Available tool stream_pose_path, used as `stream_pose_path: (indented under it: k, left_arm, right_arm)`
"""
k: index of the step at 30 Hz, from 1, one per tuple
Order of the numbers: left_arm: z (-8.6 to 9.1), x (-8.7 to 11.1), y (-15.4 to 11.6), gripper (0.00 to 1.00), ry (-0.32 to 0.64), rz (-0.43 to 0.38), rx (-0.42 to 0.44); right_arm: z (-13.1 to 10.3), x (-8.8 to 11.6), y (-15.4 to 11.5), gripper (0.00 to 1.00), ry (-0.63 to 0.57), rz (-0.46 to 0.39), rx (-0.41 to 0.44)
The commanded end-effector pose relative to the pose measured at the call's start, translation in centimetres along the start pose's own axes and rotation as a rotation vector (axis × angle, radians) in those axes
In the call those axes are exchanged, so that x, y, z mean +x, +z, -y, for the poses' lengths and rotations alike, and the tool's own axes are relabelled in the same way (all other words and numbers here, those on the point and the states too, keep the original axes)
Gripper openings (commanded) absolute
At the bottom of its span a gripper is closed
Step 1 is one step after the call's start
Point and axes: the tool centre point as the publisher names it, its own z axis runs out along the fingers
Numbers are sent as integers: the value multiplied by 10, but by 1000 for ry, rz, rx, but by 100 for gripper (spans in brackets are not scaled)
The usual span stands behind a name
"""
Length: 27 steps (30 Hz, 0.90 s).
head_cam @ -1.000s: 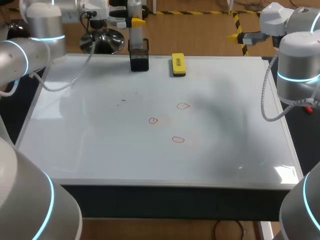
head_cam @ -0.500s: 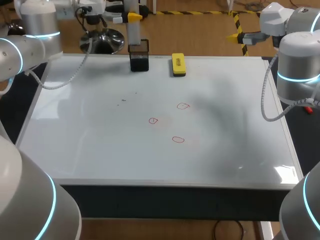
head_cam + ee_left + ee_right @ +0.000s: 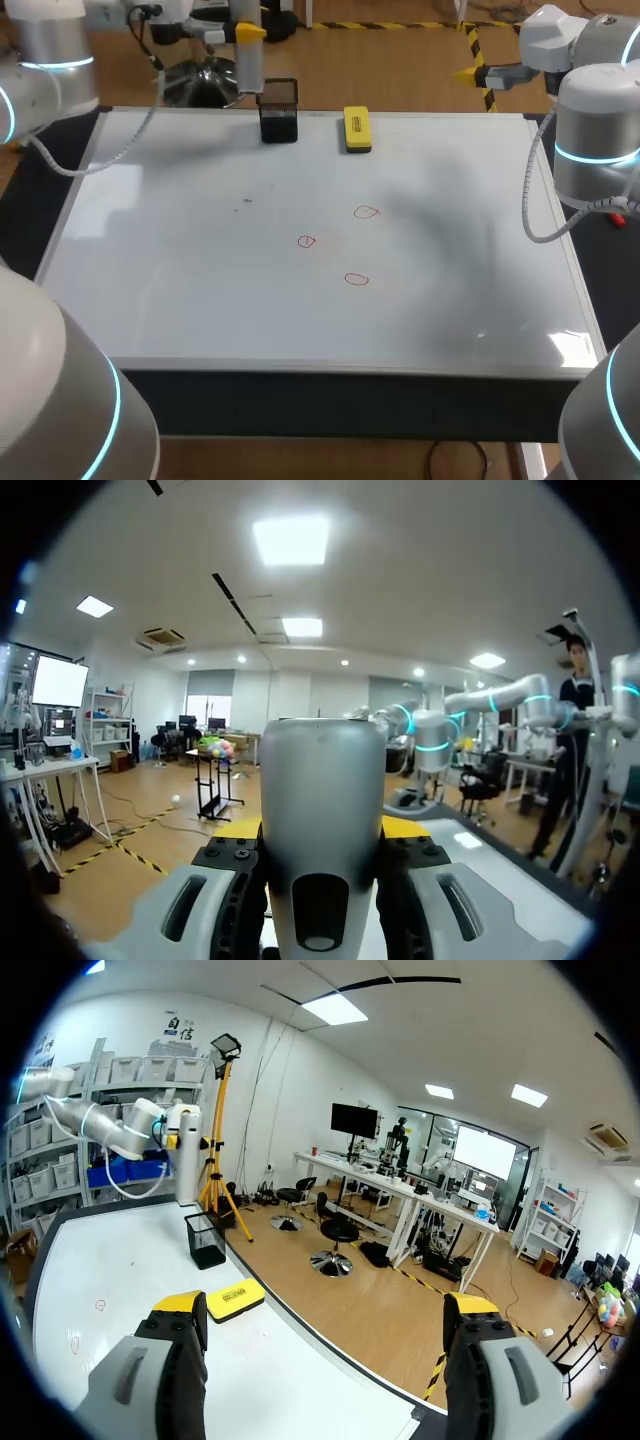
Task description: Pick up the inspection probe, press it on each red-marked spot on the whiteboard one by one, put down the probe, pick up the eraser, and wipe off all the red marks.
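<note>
Probe point(image 3: 248, 68) in the grasp of the left gripper point(image 3: 248, 35), up by the far-left part of the whiteboard point(image 3: 200, 300)! The pale cylinder hangs upright. The left wrist view shows both dark fingers point(image 3: 236, 875) pressed against it from either side, clamped on, with the yellow tips peeking out behind. Its lower end sits just beside the black mesh holder point(image 3: 279, 115), on the holder's left. Whether it touches the rim I can't quite tell from above.

The holder stands at the board's far edge, and just to its right, a little apart, the yellow eraser point(image 3: 356, 129) lies flat. Over in the right wrist view the eraser shows ahead of the right gripper point(image 3: 325, 1305), near one fingertip, with the holder beyond it.

Middle of the board now: three small red marks point(image 3: 306, 241), little loops, set in a loose triangle, each apart from the others and well apart from the probe. A few faint dark specks point(image 3: 246, 203) sit to their left.

The right gripper hangs past the board's far-right corner, out over the floor. Its fingers point(image 3: 178, 1312) are spread wide apart, with no hold on anything.
</note>
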Motion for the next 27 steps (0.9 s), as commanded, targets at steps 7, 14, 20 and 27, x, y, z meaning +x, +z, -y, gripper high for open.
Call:
stream_pose_path:
  k: [7,14,20,27]
  left_arm:
    - [-5,40,-8,0,-33,96,-18]
    - [-5,40,-8,0,-33,96,-18]
    - [-5,40,-8,0,-33,96,-18]
    - [-5,40,-8,0,-33,96,-18]
  right_arm:
    - [0,0,0,100,0,-1,3]
    - [0,0,0,100,0,-1,3]
    - [0,0,0,100,0,-1,3]
    - [0,0,0,100,0,-1,3]
